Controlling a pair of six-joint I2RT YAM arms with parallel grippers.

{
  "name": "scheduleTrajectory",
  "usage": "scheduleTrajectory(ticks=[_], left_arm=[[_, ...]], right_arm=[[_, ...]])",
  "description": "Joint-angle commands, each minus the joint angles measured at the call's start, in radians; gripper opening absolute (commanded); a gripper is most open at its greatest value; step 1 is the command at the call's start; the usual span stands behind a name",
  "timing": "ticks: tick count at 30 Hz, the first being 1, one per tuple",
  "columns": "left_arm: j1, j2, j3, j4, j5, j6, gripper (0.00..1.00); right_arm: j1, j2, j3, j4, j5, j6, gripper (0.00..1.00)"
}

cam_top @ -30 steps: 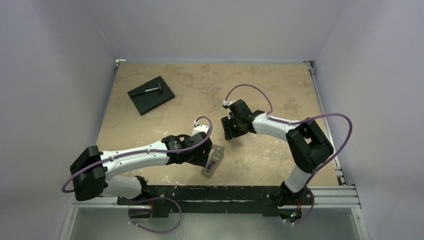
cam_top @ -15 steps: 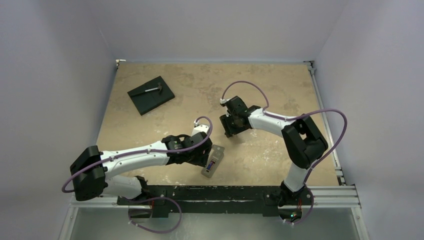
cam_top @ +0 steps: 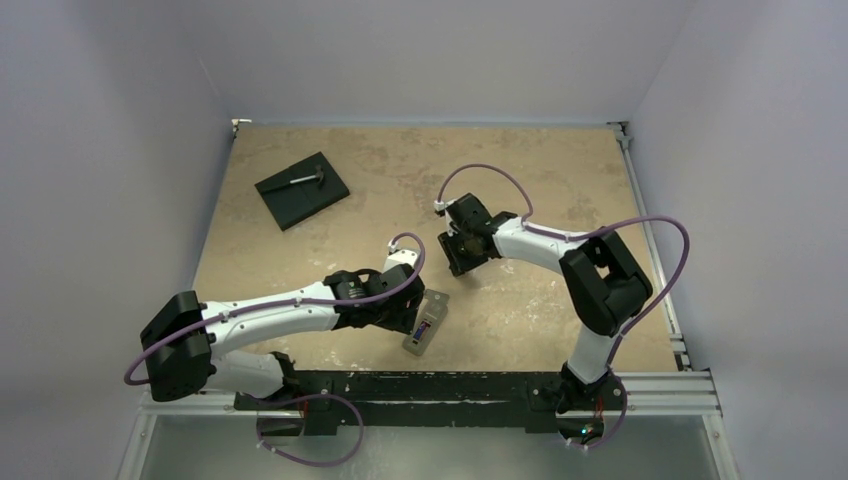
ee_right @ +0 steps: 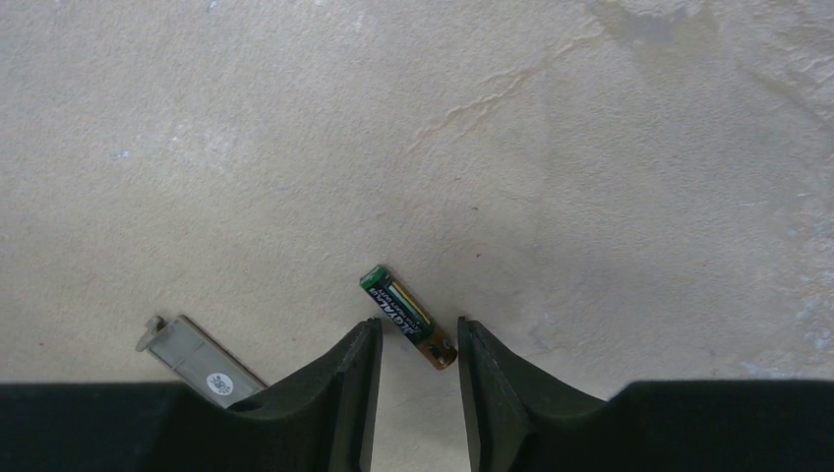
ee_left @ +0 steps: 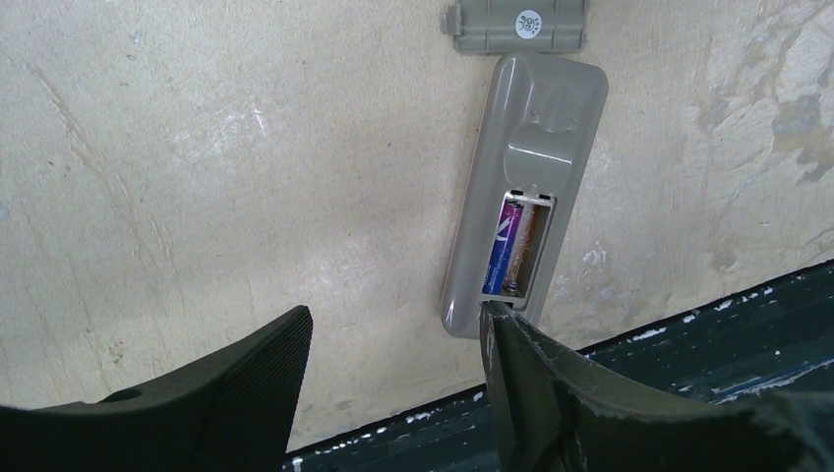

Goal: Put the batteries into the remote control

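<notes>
The left arm (cam_top: 270, 315) lay low and stretched sideways from its base along the near side of the worktop (cam_top: 400, 170). Its left end effector (ee_left: 393, 324) was wide open and held nothing. It hung just above the near end of the remote (ee_left: 526, 167), and one black finger (ee_left: 531, 374) was very close to that end.

The remote lay flat on the worktop with its grey back up and its battery hole open. A purple battery (ee_left: 504, 246) sat inside the hole. The small grey lid (ee_left: 516, 22) lay at the far end of the remote, right up against it.

The right arm (cam_top: 600, 280) stood up from its base, bent at a high elbow and reached left toward the middle of the worktop. Its right end effector (ee_right: 417, 329) pointed down with only a small gap between its fingers. A green and gold battery (ee_right: 405, 313) lay slanted on the worktop with one end in that gap. I could not tell if the fingers touched it.

Far off, at the back left, a little hammer (cam_top: 305, 179) rested on a black slab (cam_top: 300, 200).
</notes>
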Motion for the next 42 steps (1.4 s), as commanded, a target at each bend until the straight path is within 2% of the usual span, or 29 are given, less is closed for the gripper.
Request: scheduleTrajectory(ticks=[1, 10, 17, 29, 42], left_arm=[[-0.001, 0.001, 0.023, 0.020, 0.007, 0.002, 0.63], [-0.002, -0.021, 0.008, 0.020, 0.014, -0.020, 0.63], [-0.001, -0.036, -0.030, 0.042, 0.046, -0.058, 0.63], [-0.001, -0.077, -0.109, 0.106, 0.137, -0.209, 0.63], [-0.003, -0.133, -0.280, 0.328, 0.271, -0.476, 0.68]], right_arm=[[0.035, 0.021, 0.017, -0.026, 0.006, -0.011, 0.39], [0.086, 0.024, -0.005, -0.035, 0.057, 0.026, 0.25], [0.095, 0.012, -0.011, -0.042, 0.084, 0.047, 0.00], [0.094, -0.134, -0.013, -0.078, 0.082, 0.050, 0.00], [0.097, -0.306, -0.098, -0.077, -0.021, 0.059, 0.00]])
